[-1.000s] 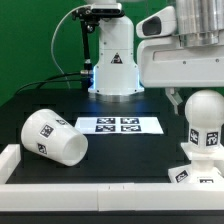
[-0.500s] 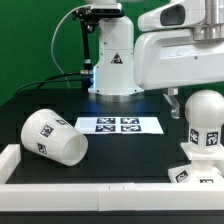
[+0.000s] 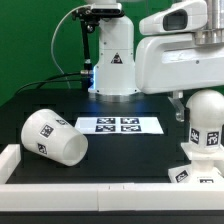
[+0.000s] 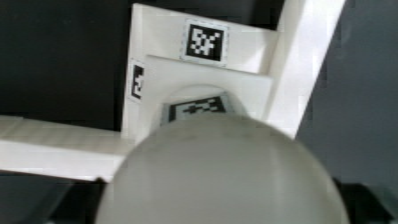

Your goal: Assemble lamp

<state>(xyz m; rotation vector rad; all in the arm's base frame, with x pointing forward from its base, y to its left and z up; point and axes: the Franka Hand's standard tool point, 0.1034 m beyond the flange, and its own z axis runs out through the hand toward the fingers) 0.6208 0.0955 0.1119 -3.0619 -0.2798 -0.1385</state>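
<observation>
Black table (image 3: 120, 152): shade (image 3: 52, 137) (tipped), marker board (image 3: 119, 125), base (image 3: 190, 170)

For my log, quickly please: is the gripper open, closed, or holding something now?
Gripper: cannot be told; it is close by the bulb, but its fingers are mostly hidden.

Marker board (image 3: 120, 125) flat on black table (image 3: 45, 95), white rail (image 3: 95, 186) along table edge

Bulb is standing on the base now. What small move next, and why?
Probably close the gripper on the bulb and turn it, to screw it into the base. The bulb stands upright on the base at the exterior view's right and fills the wrist view, while the shade lies on its side, apart at the left, not yet fitted.
</observation>
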